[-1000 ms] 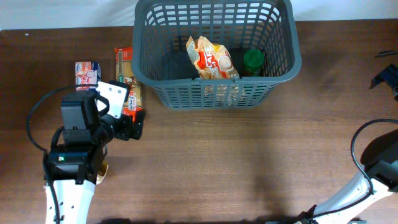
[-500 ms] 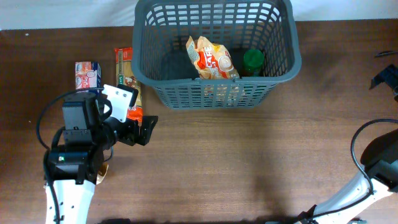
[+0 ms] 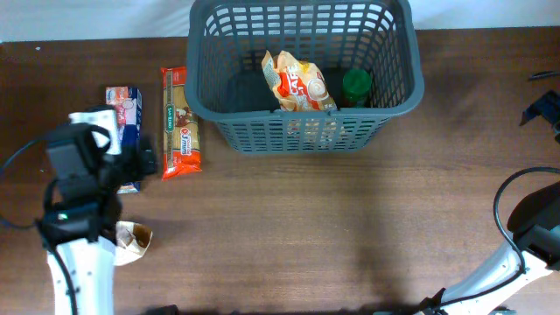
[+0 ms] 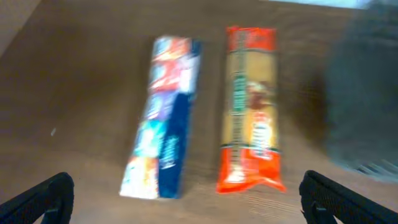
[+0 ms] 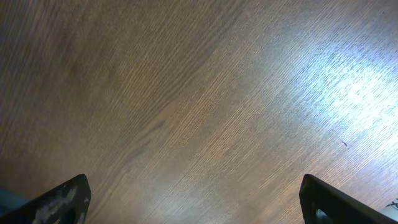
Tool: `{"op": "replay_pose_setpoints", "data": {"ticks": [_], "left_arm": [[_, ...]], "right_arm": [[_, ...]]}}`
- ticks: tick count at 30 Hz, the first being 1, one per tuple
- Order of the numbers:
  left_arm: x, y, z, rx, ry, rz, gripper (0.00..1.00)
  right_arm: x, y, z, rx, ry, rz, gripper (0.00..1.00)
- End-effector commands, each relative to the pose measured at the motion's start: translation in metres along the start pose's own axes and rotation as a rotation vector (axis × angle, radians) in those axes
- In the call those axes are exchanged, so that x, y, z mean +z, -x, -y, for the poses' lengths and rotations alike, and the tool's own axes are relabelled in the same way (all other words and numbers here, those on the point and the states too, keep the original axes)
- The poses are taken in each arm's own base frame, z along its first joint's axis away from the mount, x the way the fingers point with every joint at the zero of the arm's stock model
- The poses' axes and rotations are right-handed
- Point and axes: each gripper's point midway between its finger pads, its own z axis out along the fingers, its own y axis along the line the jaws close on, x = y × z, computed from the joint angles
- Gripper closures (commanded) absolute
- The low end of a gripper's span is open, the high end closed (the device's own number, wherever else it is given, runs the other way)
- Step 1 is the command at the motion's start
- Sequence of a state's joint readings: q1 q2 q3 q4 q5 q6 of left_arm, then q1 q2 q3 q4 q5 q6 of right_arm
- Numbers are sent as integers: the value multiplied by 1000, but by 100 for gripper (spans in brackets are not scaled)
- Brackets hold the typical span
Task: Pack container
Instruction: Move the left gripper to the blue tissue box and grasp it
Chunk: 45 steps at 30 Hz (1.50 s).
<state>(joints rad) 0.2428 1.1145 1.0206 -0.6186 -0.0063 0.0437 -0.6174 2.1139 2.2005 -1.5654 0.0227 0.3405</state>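
Observation:
The dark grey basket (image 3: pixel 398 105) stands at the table's back centre and holds an orange snack bag (image 3: pixel 299 83) and a green-lidded jar (image 3: pixel 356 86). An orange pasta packet (image 3: pixel 180 122) lies left of it; it also shows in the left wrist view (image 4: pixel 250 106). A blue and white box (image 3: pixel 125 103) lies further left, seen too in the left wrist view (image 4: pixel 163 115). My left gripper (image 4: pixel 186 199) is open and empty, high above the table, its arm (image 3: pixel 83 166) partly over the box. My right gripper (image 5: pixel 196 199) is open over bare wood; only a part of it (image 3: pixel 544 107) shows overhead at the right edge.
A crumpled tan and white wrapper (image 3: pixel 131 241) lies by the left arm's base. A black cable (image 3: pixel 512 197) loops at the right. The basket shows as a dark blur in the left wrist view (image 4: pixel 364 81).
My left arm has swung left and back, from beside the pasta packet's near end to over the blue and white box. The packet now lies uncovered. The right arm has not moved.

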Motion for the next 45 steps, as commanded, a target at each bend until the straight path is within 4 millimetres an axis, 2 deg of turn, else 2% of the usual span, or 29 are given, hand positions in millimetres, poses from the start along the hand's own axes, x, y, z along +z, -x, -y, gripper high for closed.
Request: {"op": "replay_pose_setpoints", "data": {"ticks": [1, 4, 6, 10, 13, 15, 17, 21, 26, 34, 40, 45], "left_arm": [[19, -5, -35, -151, 49, -58, 1], [35, -2, -47, -178, 47, -101, 1], [43, 10, -46, -160, 29, -117, 1], [49, 53, -41, -91, 9, -77, 1], [54, 88, -45, -50, 11, -27, 1], [66, 93, -49, -10, 13, -54, 1], [83, 80, -50, -7, 7, -127, 1], [125, 36, -56, 33, 26, -292, 1], [152, -3, -58, 86, 17, -432, 1], [181, -41, -44, 183, -80, -542, 1], [199, -69, -48, 198, -63, -624, 1], [204, -75, -43, 182, -61, -642, 1]], "right_arm": [[-3, -1, 1, 7, -9, 11, 1], [-3, -1, 1, 7, -9, 11, 1], [-3, -1, 1, 7, -9, 11, 1], [-3, -1, 1, 7, -9, 11, 1], [-3, -1, 1, 7, -9, 11, 2], [-3, -1, 1, 7, -9, 11, 1], [-3, -1, 1, 7, -9, 11, 1], [-3, -1, 1, 7, -9, 11, 1], [-3, -1, 1, 7, -9, 11, 1], [-3, -1, 1, 7, -9, 11, 2], [-3, -1, 1, 7, -9, 11, 1], [-3, -1, 1, 7, -9, 11, 1]]}}
